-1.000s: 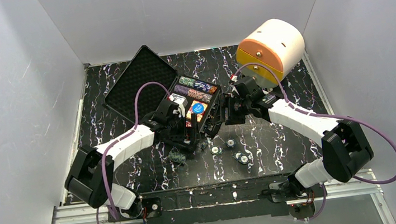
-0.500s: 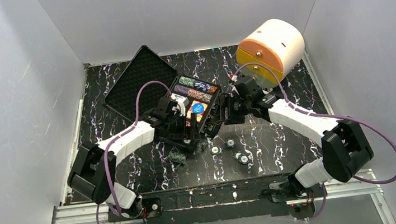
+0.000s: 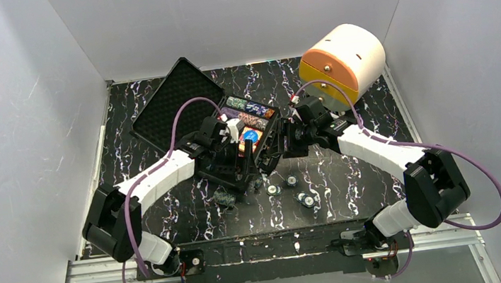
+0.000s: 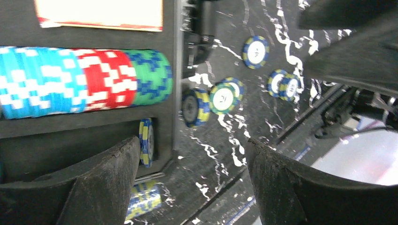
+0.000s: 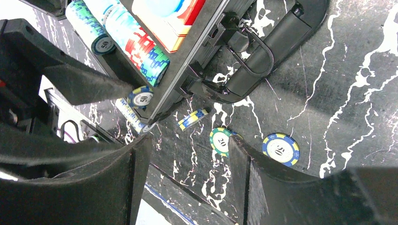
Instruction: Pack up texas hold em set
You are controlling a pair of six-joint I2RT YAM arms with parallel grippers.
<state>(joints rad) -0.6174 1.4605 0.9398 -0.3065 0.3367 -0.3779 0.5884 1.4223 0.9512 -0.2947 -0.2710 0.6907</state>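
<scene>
Vs 1 s ago my left arm has risen a little, and the left gripper (image 4: 192, 146) still hangs over the near-right end of the case (image 5: 187, 70). It's released, jaws spread wide, nothing between them. Right arm has barely budged. The right gripper (image 5: 187, 140) sits just beside the case's right edge by the carry handle (image 5: 263, 49), also spread and empty. Nothing on the surface (image 3: 339, 195) has shifted in that time.

Where stuff is:
- Case is open, lid (image 3: 176, 104) laid back to the far left.
- Chip row (image 4: 84, 82) (lt blue, red, green) fills 1 channel, w/ the card deck (image 4: 98, 13) beyond it.
- The next channel is partly filled: a lt blue row at its far end, and 1 blue/yellow chip (image 4: 147, 142) standing on edge at its near end.
- Loose chips (image 3: 292, 180) lie flat on the surface near the case's right corner. I see approx 5 in the left wrist cam, but some overlap so no exact count.
- A short stack (image 3: 224, 198) lies on its side just by the near corner.
- Orange-and-cream drum (image 3: 342, 60) at far right, not involved.

My read: the left gripper is lined up w/ the loose chips and that partly filled channel, so next is prob a pick of the closest chip, then a drop into the channel. Task is only partway: chips are out and the lid isn't closed. Flat chips on a hard surface make a tricky pinch and may skid.
</scene>
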